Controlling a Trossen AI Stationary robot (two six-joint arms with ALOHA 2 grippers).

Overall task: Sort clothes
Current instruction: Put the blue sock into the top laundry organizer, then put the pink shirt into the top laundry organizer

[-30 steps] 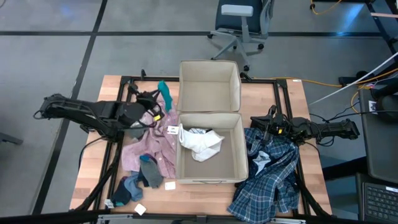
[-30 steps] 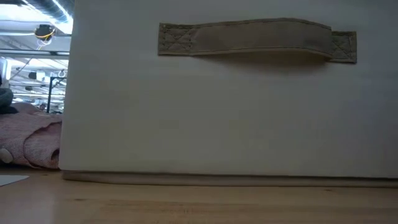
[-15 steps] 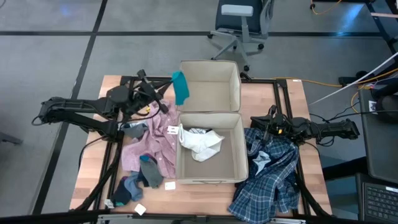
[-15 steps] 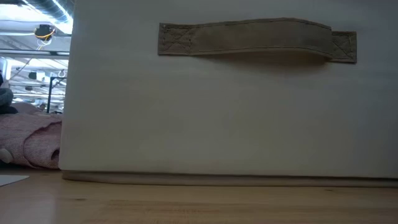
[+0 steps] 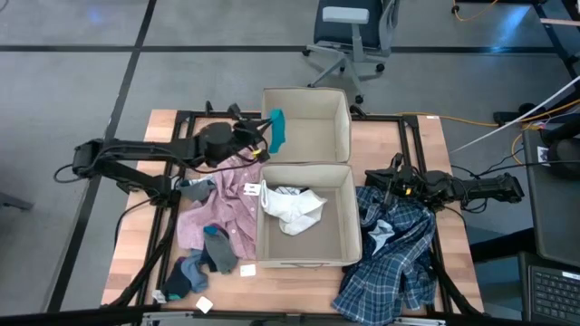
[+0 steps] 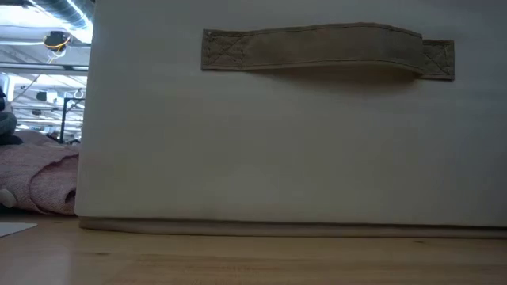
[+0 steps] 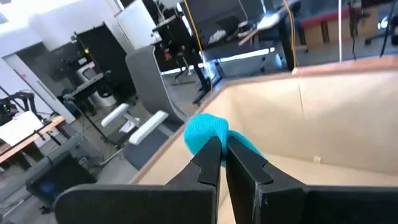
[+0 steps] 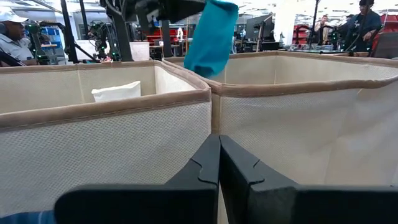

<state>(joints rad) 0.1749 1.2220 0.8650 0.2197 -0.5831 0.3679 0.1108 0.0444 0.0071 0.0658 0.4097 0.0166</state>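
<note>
Hanging from the left gripper (image 5: 258, 138), a teal sock (image 5: 276, 129) dangles over the left rim of the far bin (image 5: 304, 98), the one farther from the table's front edge; the fingers are pinched shut on the sock's upper end, and in the left wrist view the bunched teal fabric (image 7: 208, 132) sits right at the fingertips with the bin's beige inside beyond it. The left arm reaches in from the table's left side across the upper part of the pink shirt (image 5: 222, 204). That shirt lies spread on the wood just left of the near bin (image 5: 349, 217), with a dark grey sock (image 5: 217, 249) on its lower part and a blue sock (image 5: 186, 272) beside it near the front edge. Inside the near bin lies a crumpled white top (image 5: 292, 206). The right gripper (image 5: 373, 181) rests with its fingers closed and empty just beside the near bin's right wall, above the blue-white plaid shirt (image 5: 394, 258) heaped on the table's right side; its wrist view looks at the two bins' mesh walls with the sock (image 8: 211, 36) hanging above them. From table height, the near bin's front wall and handle (image 6: 325, 47) fill the view, with the pink shirt (image 6: 40, 174) at its left.
</note>
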